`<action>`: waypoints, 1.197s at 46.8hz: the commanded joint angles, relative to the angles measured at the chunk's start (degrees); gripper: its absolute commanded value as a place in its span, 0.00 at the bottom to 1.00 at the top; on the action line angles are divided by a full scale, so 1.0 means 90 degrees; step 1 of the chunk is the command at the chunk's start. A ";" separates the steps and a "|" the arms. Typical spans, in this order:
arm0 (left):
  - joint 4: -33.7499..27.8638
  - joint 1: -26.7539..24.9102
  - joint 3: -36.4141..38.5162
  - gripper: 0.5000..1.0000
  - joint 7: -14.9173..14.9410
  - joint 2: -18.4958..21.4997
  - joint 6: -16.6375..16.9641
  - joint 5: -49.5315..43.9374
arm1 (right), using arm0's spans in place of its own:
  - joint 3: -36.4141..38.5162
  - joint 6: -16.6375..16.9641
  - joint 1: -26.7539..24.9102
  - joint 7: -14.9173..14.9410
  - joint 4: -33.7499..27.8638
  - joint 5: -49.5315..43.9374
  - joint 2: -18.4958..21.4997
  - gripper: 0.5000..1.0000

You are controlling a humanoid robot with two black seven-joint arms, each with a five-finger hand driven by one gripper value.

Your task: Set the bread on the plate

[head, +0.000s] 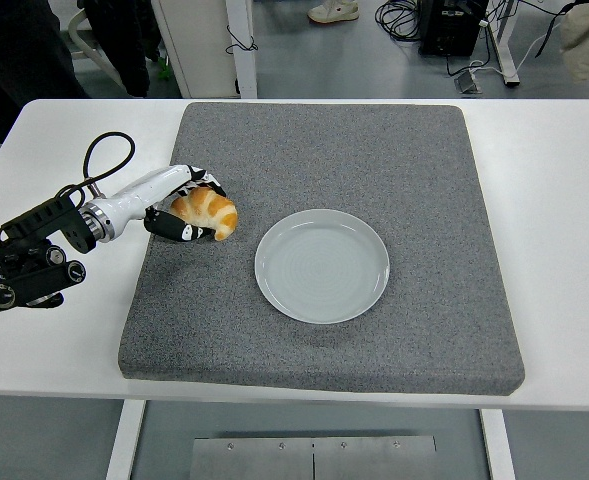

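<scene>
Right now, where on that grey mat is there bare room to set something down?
Bare: the mat right of and behind the plate, and the strip along its near edge. Crowded: the left side, where the left hand closes around the croissant.
</scene>
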 commanded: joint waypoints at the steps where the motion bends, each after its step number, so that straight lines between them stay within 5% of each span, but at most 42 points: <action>1: -0.0002 -0.0167 -0.0009 0.00 -0.0003 0.0085 -0.0010 0.0006 | 0.0000 -0.0003 0.0001 0.0000 -0.0004 0.0000 0.0000 1.00; 24: -0.0002 -0.1515 0.0021 0.00 -0.0012 0.0574 -0.0264 0.0015 | 0.0000 -0.0003 0.0001 0.0000 0.0006 0.0000 0.0000 1.00; 35: -0.0002 -0.2237 0.0040 0.00 0.0027 0.0730 -0.0684 0.0006 | 0.0000 -0.0003 0.0001 0.0000 -0.0004 0.0000 0.0000 1.00; 56: 0.0008 -0.2716 0.0030 0.00 0.0076 0.0360 -0.0791 0.0015 | 0.0010 -0.0003 0.0001 0.0000 -0.0004 0.0000 0.0000 1.00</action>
